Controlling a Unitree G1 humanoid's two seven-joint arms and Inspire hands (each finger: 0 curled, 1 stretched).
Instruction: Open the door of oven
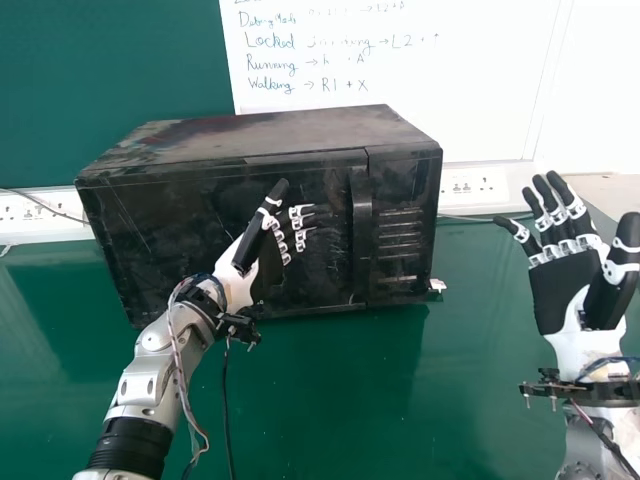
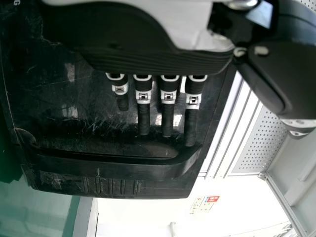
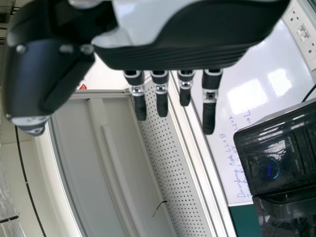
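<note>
OK, from where I'm standing the oven (image 1: pixel 270 135) door (image 1: pixel 150 230) is shut, so I'd call this the early part of the job. What's sorted is the positioning: the left hand (image 1: pixel 268 255) is up at the front of the door, fingers (image 2: pixel 168 116) straight and a little spread, nothing in them. The handle (image 1: pixel 361 225) is just past those fingertips, with a gap left to cover. Can't tell if any of them are touching the door itself.

The oven sits on the tabletop (image 1: pixel 330 400), right behind the left fingers, control panel (image 1: pixel 400 205) on the far side of the handle from them. The right hand (image 1: pixel 565 285) is out beside the oven, well apart from it, fingers up, wide and holding nothing.

What's left is basically the actual opening, imo: get the left fingers onto the handle, curl in behind it, pull, then swing the door clear. Pull too hard and the whole oven might slide towards the fingers instead.
</note>
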